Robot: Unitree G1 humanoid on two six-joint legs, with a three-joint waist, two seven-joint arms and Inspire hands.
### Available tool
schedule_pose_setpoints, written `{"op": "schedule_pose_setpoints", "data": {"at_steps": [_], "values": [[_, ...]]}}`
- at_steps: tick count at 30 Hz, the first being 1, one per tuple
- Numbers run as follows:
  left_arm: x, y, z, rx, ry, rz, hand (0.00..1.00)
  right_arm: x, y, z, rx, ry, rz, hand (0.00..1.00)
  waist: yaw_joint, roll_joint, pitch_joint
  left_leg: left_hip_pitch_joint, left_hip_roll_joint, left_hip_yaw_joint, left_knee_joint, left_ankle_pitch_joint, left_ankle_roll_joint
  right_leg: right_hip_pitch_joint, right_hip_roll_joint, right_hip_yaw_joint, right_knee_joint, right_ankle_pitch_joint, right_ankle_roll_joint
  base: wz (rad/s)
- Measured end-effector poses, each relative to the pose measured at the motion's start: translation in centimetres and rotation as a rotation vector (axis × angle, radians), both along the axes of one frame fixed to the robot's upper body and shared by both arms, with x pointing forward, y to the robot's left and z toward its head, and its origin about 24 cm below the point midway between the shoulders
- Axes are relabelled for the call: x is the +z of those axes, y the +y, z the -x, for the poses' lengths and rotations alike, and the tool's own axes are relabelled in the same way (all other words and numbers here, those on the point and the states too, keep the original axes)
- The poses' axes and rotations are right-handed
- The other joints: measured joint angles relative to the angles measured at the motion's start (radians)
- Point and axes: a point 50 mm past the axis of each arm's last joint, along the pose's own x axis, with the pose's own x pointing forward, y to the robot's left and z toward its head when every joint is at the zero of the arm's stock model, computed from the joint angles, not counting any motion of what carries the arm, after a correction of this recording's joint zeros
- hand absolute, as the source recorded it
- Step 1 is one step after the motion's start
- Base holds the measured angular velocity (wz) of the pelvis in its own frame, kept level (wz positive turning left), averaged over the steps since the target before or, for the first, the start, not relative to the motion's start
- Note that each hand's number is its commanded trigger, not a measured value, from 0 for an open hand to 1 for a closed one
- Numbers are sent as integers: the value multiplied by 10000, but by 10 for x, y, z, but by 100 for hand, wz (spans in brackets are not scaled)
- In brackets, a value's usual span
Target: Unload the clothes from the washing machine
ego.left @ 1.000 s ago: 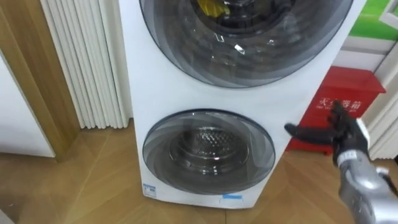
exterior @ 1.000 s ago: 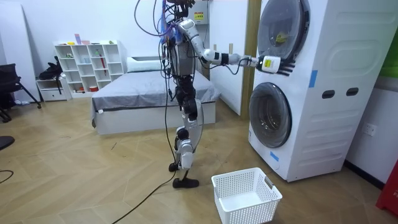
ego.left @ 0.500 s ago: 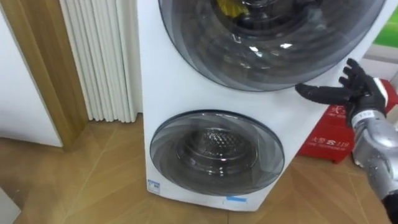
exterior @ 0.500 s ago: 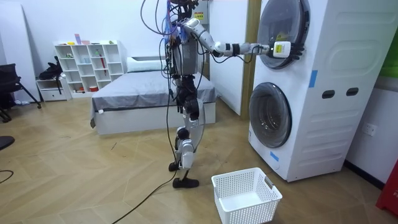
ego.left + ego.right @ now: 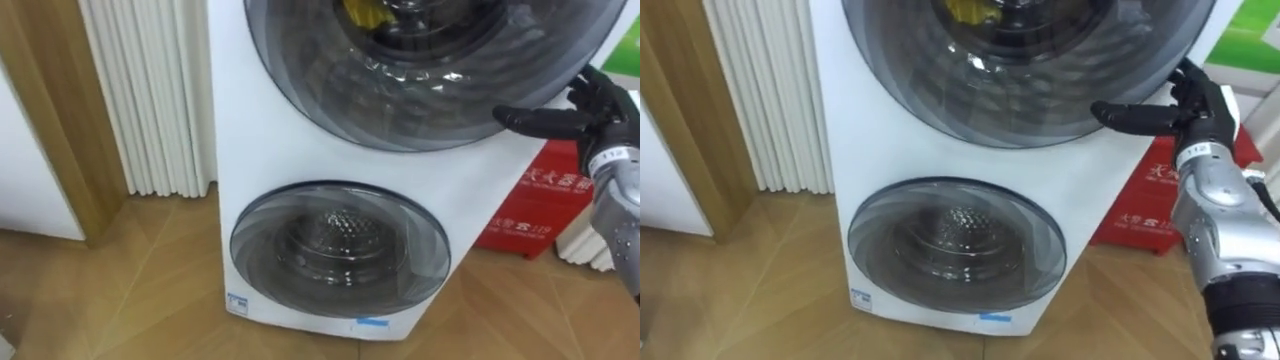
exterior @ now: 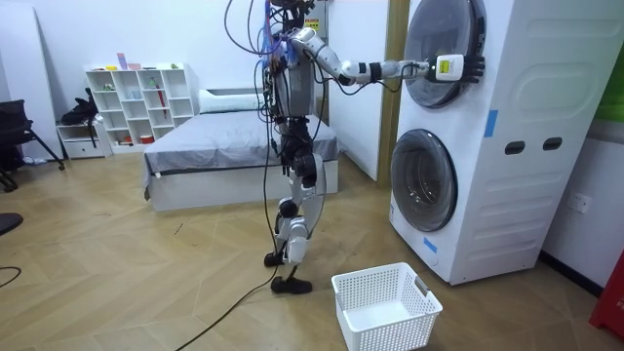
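At upper door (image 5: pixel 430 80) of washer (image 5: pixel 228 120), right hand (image 5: pixel 598 115) higher vs before, fingers spread

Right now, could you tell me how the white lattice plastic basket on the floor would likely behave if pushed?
The white lattice plastic basket looks empty and thin-walled, so probably light and apt to slide on the smooth wooden floor. Its wide, low shape suggests it would hardly tip.

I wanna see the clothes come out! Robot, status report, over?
Right hand open, at edge of upper door. Door looks shut, yellow cloth behind its glass. Only that door in the way; basket on floor. Over.
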Motion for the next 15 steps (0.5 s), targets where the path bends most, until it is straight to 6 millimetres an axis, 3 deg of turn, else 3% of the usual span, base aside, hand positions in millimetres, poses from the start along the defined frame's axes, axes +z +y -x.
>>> {"op": "schedule_pose_setpoints", "data": {"at_steps": [1,2,3,4,5,6,7,8,10,13,15], "values": [[1,2,-3,-59,-64,-55,0,-1,1,-1,53,108,84,0,-5,103,19,154,186,-601,-37,18,17,-579,224,39,561,-285,-202,-46],[2,7,-3,-57,-100,-168,0,-1,3,-2,96,140,156,0,75,104,-9,126,271,-834,-35,17,15,-828,538,260,93,-371,-435,-74],[6,16,2,148,-48,-447,0,5,8,-6,272,35,384,0,200,-115,-81,-42,358,-882,58,-55,-100,-1173,1003,570,-1566,350,-879,-63],[5,17,6,162,185,-528,0,19,12,-11,286,-235,657,0,144,-121,-2,-61,371,-717,318,-472,-655,-1391,927,215,-1603,1578,-1106,-43],[3,15,7,156,333,-468,0,22,10,-12,109,-314,721,0,105,-39,-31,-88,466,-536,424,-638,-820,-1376,944,161,-1408,1501,-1114,9],[2,12,7,13,427,-333,0,24,5,-12,-253,-278,778,0,43,-31,-18,-121,599,-7,264,-624,-881,-1250,890,53,-1248,1483,-1114,43],[1,10,6,-172,446,-267,0,27,2,-13,-448,-258,778,0,-47,-88,21,-398,747,467,-62,-278,-870,-1093,797,61,-1227,1457,-1073,45],[1,8,5,-289,468,-216,0,28,2,-14,-448,-298,773,0,-9,-108,25,-521,776,667,5,-68,-606,-1041,764,37,-1204,1408,-1004,31],[0,6,3,-418,595,-85,0,38,8,-19,-286,-397,791,0,78,-224,11,-531,600,505,68,-1,-560,-970,612,-59,-1220,1200,-845,22],[0,5,1,-468,576,22,0,37,7,-19,-255,-321,811,0,224,-300,18,-577,344,405,81,16,-537,-949,448,-165,-1178,1015,-829,11],[0,7,3,-449,638,13,0,45,13,-19,-10,-639,878,0,227,-291,14,-612,323,386,65,20,-537,-1004,425,-175,-1129,875,-675,6]]}}
